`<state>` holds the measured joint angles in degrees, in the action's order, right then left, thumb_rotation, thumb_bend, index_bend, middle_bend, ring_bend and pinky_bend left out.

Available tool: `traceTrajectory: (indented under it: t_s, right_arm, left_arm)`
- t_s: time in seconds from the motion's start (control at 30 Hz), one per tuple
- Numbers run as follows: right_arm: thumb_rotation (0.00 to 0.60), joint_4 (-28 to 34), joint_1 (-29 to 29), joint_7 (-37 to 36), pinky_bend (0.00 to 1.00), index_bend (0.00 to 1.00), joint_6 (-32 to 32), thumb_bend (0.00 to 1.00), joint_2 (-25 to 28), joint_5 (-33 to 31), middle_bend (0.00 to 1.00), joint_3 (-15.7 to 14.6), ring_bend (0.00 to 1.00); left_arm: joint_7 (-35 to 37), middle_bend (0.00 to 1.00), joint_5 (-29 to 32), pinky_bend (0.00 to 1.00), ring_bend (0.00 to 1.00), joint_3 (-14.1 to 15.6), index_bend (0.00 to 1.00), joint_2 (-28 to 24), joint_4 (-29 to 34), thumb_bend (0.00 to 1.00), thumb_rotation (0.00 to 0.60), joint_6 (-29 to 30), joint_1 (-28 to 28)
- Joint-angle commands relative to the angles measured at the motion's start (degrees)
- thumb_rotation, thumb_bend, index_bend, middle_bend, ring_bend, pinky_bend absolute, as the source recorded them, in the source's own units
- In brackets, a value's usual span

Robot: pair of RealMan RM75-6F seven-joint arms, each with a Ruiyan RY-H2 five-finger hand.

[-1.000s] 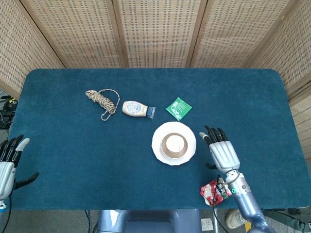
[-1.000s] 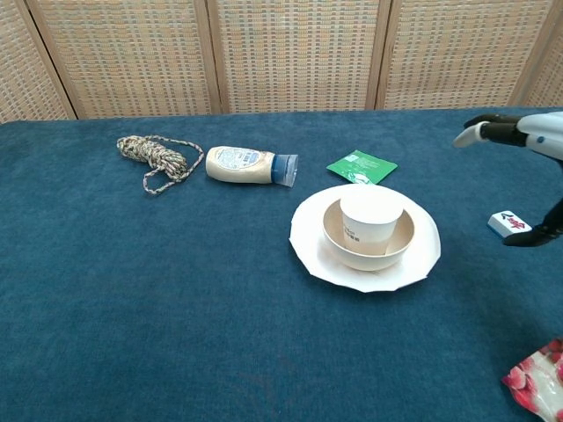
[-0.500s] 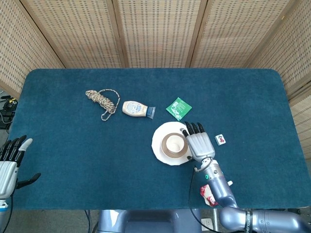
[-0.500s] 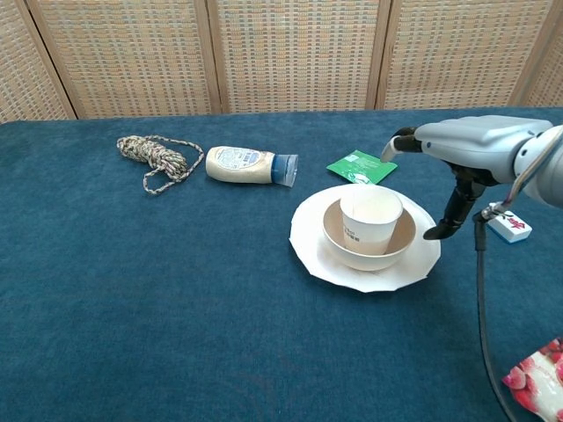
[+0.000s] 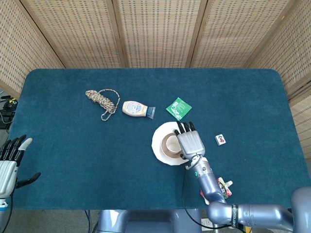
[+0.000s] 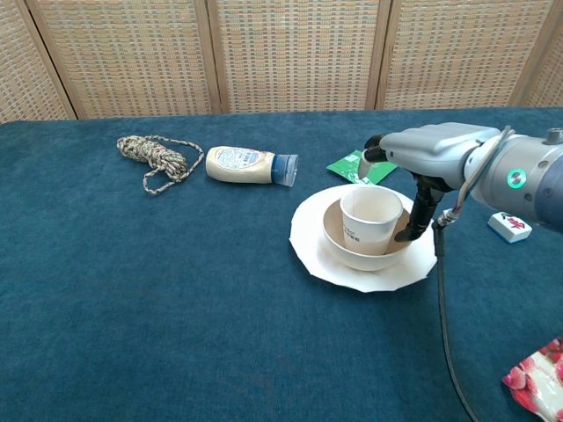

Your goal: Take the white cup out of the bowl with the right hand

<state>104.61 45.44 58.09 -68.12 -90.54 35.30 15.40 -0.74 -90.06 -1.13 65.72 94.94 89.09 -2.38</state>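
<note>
The white cup [image 6: 371, 215] stands upright in a tan bowl [image 6: 352, 252] on a white plate [image 6: 308, 251] at mid-table. My right hand [image 6: 429, 153] hovers over the bowl's right side. Its thumb [image 6: 413, 218] reaches down into the bowl just right of the cup, and its fingers [image 6: 374, 155] curl behind the cup's rim without clasping it. From the head view the right hand [image 5: 190, 141] covers the right part of the bowl, and the cup [image 5: 171, 144] shows beside it. My left hand [image 5: 9, 161] hovers at the table's near left edge, fingers apart, holding nothing.
A coiled rope [image 6: 154, 156] and a lying mayonnaise bottle [image 6: 249, 165] sit at the back left. A green packet [image 6: 350, 164] lies just behind the plate. A mahjong tile [image 6: 509, 226] lies to the right, and a red snack packet [image 6: 537, 387] sits at the near right edge.
My right hand has swung left from the table's right side to the bowl, and its thumb has dropped in beside the cup. The cup and left hand have not moved.
</note>
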Motion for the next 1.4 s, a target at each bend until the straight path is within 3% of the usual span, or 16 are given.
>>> traceTrajectory:
  t_s: [0.03, 0.17, 0.33, 0.63, 0.97, 1.13, 1.4]
  right_arm:
    - [0.600, -0.89, 0.87, 0.15, 0.05, 0.24, -0.27, 0.35, -0.91, -0.49, 0.00, -0.34, 0.00]
    - [0.600, -1.87, 1.93, 0.63, 0.07, 0.30, -0.64, 0.36, -1.99, -1.06, 0.00, -0.94, 0.00]
    - [0.600, -3.14, 2.72, 0.16, 0.14, 0.45, -2.48, 0.38, -3.15, 1.73, 0.09, -1.61, 0.00]
    - [0.600, -0.74, 3.20, 0.72, 0.15, 0.46, -6.46, 0.38, -2.27, 4.40, 0.10, -1.33, 0.00]
    - [0.600, 4.95, 2.22, 3.67, 0.15, 0.46, -15.46, 0.38, 4.34, 5.21, 0.10, 2.06, 0.00]
    - [0.600, 2.38, 0.29, 3.56, 0.15, 0.46, -16.59, 0.38, 7.91, 3.24, 0.10, 1.82, 0.00]
    - [0.600, -5.47, -3.40, -5.19, 0.15, 0.46, -10.28, 0.38, 9.48, 1.01, 0.10, -0.10, 0.00]
  left_arm:
    - [0.06, 0.00, 0.00, 0.00, 0.00, 0.04, 0.00, -0.01, -0.01, 0.00, 0.600, -0.11, -0.05]
    - [0.24, 0.00, 0.08, 0.00, 0.00, 0.01, 0.00, -0.05, 0.00, 0.00, 0.600, -0.09, -0.06]
    - [0.35, 0.00, 0.36, 0.00, 0.00, 0.05, 0.00, -0.02, -0.07, 0.00, 0.600, -0.59, -0.22]
    - [0.62, 0.00, 0.33, 0.00, 0.00, 0.04, 0.00, -0.12, 0.01, 0.00, 0.600, -0.43, -0.21]
    - [0.74, 0.00, 0.31, 0.00, 0.00, -0.07, 0.00, -0.25, 0.04, 0.00, 0.600, 0.12, -0.04]
    - [-0.17, 0.00, -0.05, 0.00, 0.00, 0.12, 0.00, 0.08, 0.05, 0.00, 0.600, 0.10, -0.08]
    - [-1.38, 0.00, -0.40, 0.00, 0.00, 0.20, 0.00, 0.84, -0.15, 0.00, 0.600, 0.25, -0.12]
